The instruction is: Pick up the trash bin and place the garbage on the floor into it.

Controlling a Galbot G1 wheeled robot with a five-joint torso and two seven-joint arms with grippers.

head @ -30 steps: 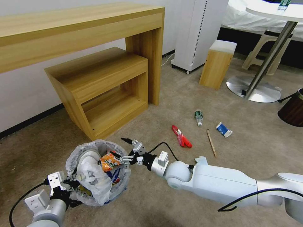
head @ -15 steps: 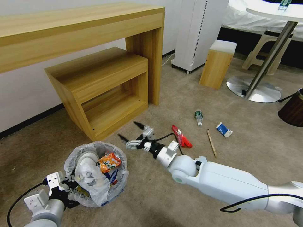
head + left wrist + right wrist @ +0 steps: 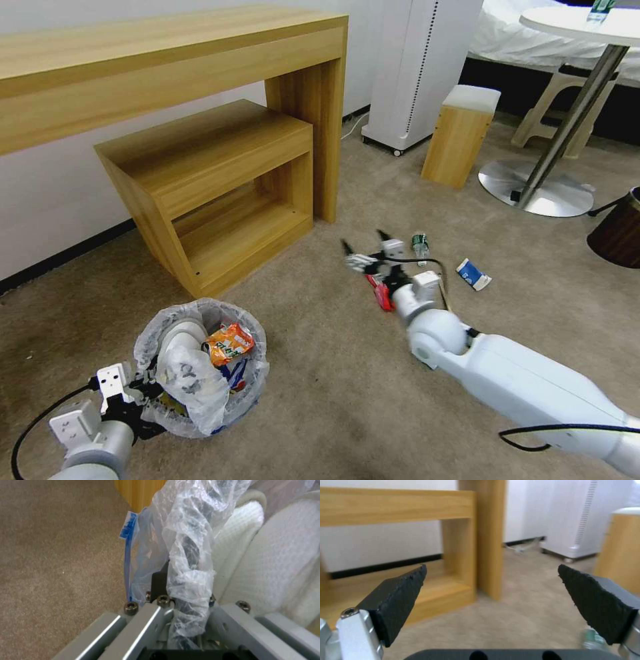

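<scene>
1. Holding the trash bin (image 3: 200, 367) by its bagged rim, the left gripper (image 3: 143, 395) sits low at the robot's left; its jaws pinch the rim and the plastic liner (image 3: 190, 562), as the left wrist view shows up close.
2. Already inside the bin lie two white slippers (image 3: 187, 353) and an orange wrapper (image 3: 230, 341), so a good part of the job looks done.
3. Left on the floor (image 3: 333, 400) are the red wrapper (image 3: 381, 295), a small bottle (image 3: 419, 245), a white-blue bag (image 3: 473, 274), a wooden stick and a light-blue scrap, the wrapper and stick partly hidden behind the right arm.
4. Hovering over the red wrapper, well apart from the bin, the right gripper (image 3: 365, 245) has its jaws spread wide and empty, dark fingertips (image 3: 403, 590) apart.
5. I judge five pieces remain to collect.
</scene>
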